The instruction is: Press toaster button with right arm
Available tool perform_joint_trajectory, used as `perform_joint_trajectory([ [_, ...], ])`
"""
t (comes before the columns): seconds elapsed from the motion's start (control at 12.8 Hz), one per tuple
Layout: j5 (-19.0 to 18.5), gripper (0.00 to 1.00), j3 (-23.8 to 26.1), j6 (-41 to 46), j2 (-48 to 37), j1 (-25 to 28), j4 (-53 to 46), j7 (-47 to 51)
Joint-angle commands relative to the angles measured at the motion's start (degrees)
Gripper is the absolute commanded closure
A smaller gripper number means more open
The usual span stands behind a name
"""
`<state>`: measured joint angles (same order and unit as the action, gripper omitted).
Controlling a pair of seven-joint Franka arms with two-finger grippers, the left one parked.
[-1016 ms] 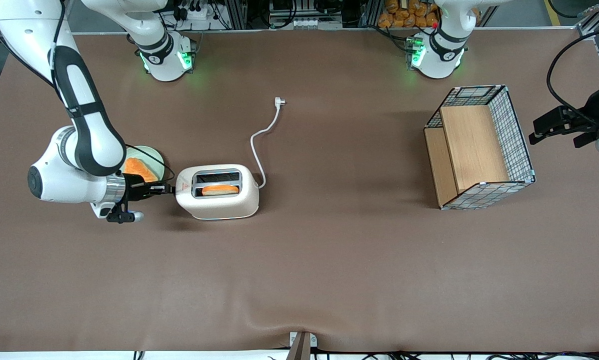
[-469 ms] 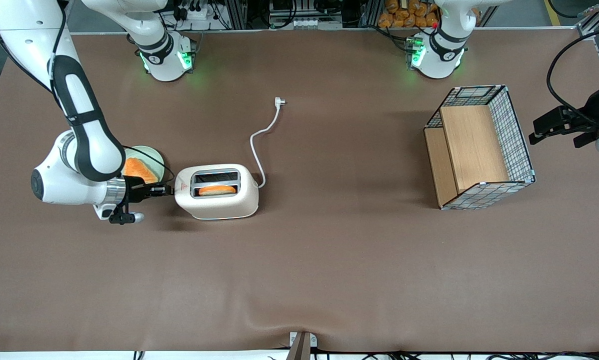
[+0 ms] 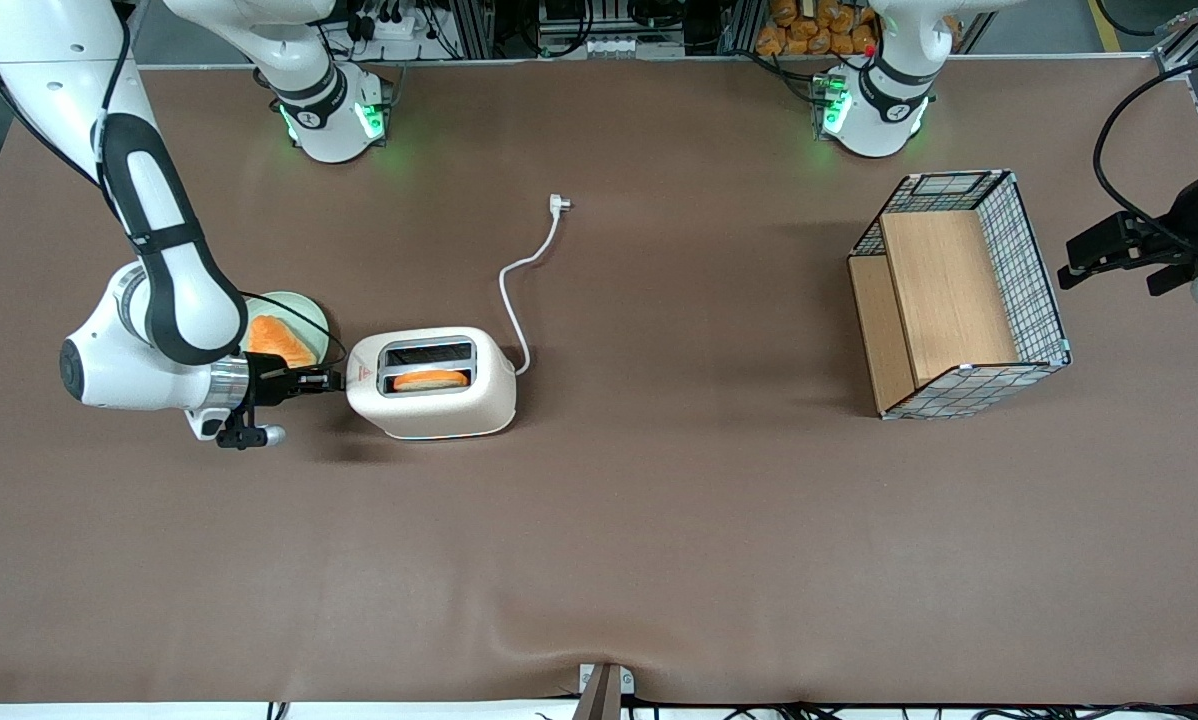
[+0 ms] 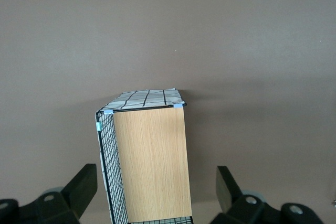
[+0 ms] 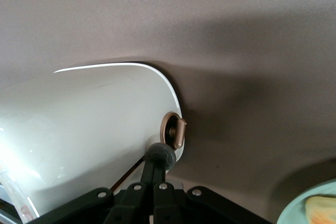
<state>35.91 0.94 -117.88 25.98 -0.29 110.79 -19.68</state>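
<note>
The cream-white toaster (image 3: 431,383) lies toward the working arm's end of the table, with a slice of toast (image 3: 431,380) in the slot nearer the front camera. My right arm (image 3: 164,265) reaches in low, and its gripper (image 3: 331,380) points at the toaster's narrow end by the red triangle sticker (image 3: 363,377). In the right wrist view the gripper (image 5: 157,167) is shut, its fingers (image 5: 149,179) pressed together. Their tips touch the end of the toaster (image 5: 89,129). A bronze dial (image 5: 174,131) sits just past the tips.
A pale green plate (image 3: 309,312) with an orange toast slice (image 3: 277,338) lies partly under my wrist, close to the toaster. The white cord (image 3: 519,290) runs to its plug (image 3: 559,204). A wire basket with a wooden insert (image 3: 959,295) stands toward the parked arm's end.
The gripper and the toaster's sticker end have shifted very slightly toward the working arm's end of the table. The wrist has moved only a little.
</note>
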Motion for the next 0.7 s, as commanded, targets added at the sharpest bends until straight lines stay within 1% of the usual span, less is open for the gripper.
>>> perform_joint_trajectory([
  [0.0,1.3,1.0,0.4,-2.3,1.8,-0.1,0.9,-2.3],
  [0.62,1.3,1.0,0.3,-1.7,1.5,0.0,0.4,-1.7],
])
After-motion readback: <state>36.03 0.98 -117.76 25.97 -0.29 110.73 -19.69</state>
